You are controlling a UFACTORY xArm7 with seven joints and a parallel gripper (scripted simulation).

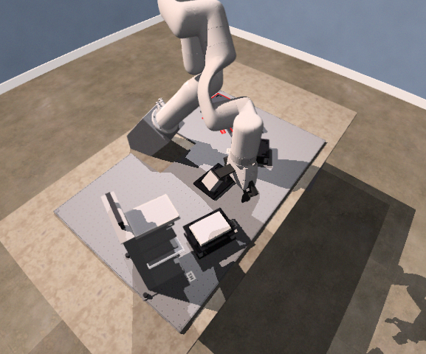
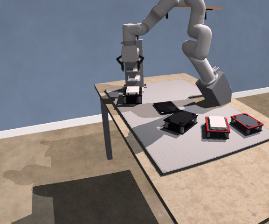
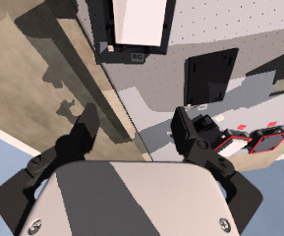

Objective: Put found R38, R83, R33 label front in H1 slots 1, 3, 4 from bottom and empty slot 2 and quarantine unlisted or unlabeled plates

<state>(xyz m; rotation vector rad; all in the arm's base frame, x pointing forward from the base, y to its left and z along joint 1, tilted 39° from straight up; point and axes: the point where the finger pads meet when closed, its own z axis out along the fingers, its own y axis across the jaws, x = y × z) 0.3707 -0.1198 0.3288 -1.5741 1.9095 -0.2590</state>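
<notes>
The arm (image 2: 196,36) rises from its slanted base (image 2: 222,90) midway along the deck's long back edge, loops high and reaches across to the far end, its last link pointing down. The gripper (image 2: 130,65) hangs well above the deck (image 2: 189,149), fingers spread as wide as they go, holding nothing. In the top view it sits beside the low flat nest (image 1: 215,181), towards the deck's edge.

In the wrist view a nest labelled RG (image 3: 107,49) shows at the top, with a white plate (image 3: 139,20) lying in it. Below it is the flat black nest (image 3: 210,79), apparently bare here, though the top view shows something pale over that nest, partly hidden by the wrist; I cannot tell what it is.

The hotel (image 1: 114,213) stands at the deck's other end, a white top board (image 1: 155,211) above its shelves; a pale plate edge (image 1: 165,259) shows on a lower shelf, and slot contents are otherwise in shadow.

In the exterior view, a raised black nest (image 2: 180,120) carries nothing. Of the two red-rimmed nests, one (image 2: 206,125) holds a white plate (image 2: 217,121); the other (image 2: 246,122) is bare.
</notes>
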